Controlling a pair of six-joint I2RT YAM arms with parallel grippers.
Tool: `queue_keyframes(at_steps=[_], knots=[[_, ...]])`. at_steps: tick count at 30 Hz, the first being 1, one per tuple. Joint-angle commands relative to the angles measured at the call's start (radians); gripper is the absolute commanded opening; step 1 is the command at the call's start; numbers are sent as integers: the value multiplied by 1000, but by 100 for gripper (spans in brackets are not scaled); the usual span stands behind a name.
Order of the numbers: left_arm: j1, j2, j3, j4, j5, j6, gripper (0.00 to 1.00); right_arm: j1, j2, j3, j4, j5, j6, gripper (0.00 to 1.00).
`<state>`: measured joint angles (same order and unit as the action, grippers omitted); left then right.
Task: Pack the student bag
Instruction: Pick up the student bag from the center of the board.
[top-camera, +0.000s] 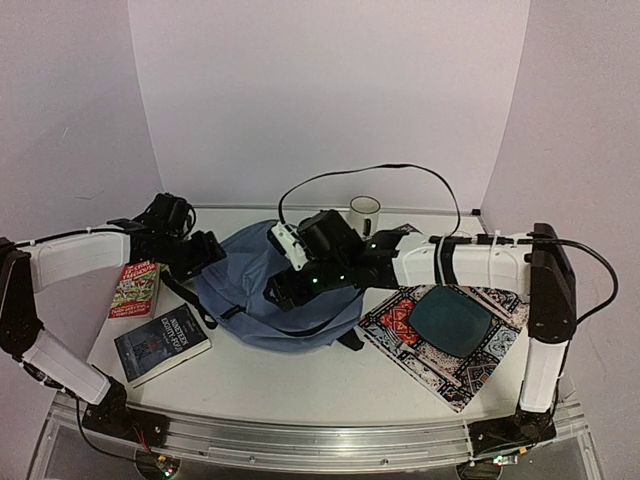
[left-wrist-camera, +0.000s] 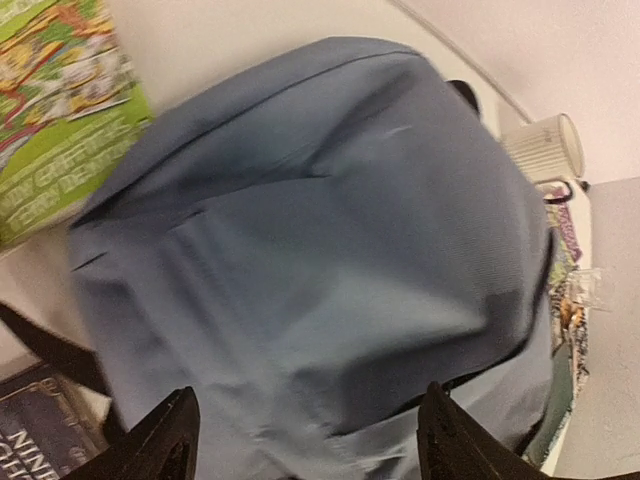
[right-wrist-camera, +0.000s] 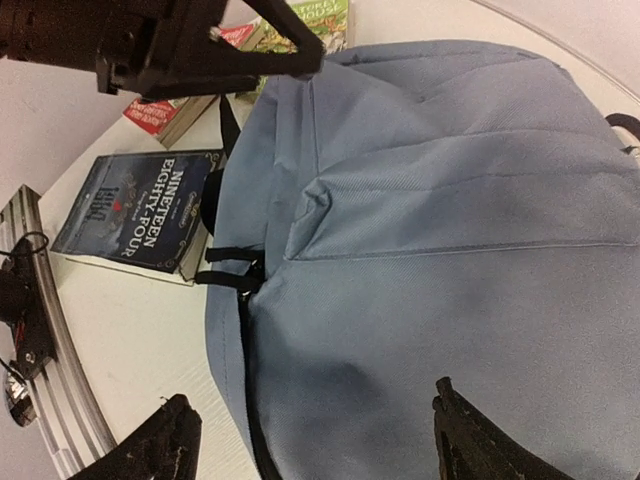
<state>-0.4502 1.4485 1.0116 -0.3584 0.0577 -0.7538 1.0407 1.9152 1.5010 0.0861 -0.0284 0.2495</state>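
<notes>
The slate-blue student bag (top-camera: 265, 295) lies flat in the middle of the table, with black straps at its left edge; it also fills the left wrist view (left-wrist-camera: 320, 250) and the right wrist view (right-wrist-camera: 430, 250). My left gripper (top-camera: 207, 252) hovers at the bag's left edge, open and empty (left-wrist-camera: 305, 440). My right gripper (top-camera: 285, 290) hangs over the bag's middle, open and empty (right-wrist-camera: 310, 440), with a black zipper line (right-wrist-camera: 250, 400) below it. A dark "Nineteen Eighty-Four" book (top-camera: 160, 345) lies left of the bag, also in the right wrist view (right-wrist-camera: 135, 225). A green and red book (top-camera: 135, 288) lies behind it.
A patterned cloth mat (top-camera: 400, 330) with a dark teal square item (top-camera: 450, 320) lies on the right. A white mug (top-camera: 364, 214) stands behind the bag. The metal rail (top-camera: 300, 440) runs along the table's near edge.
</notes>
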Motion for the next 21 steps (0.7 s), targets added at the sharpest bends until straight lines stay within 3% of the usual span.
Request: queue_keyframes(at_steps=[1,7,12,17,21], knots=[[54,-72,-124,-69,-8,-37,79,36,58,52,0,21,-45,80],[77,-10,-175,-60,-27,-51,80,70,101,85,15,28,-104,80],[77,92,-157,-4,12,-32,72,89,148,144,19,28,-171,80],[77,155,-135,42,81,-20,46,102,190,191,19,61,-253,80],[78,133,-135,52,121,-27,14,112,228,234,17,74,-371,80]])
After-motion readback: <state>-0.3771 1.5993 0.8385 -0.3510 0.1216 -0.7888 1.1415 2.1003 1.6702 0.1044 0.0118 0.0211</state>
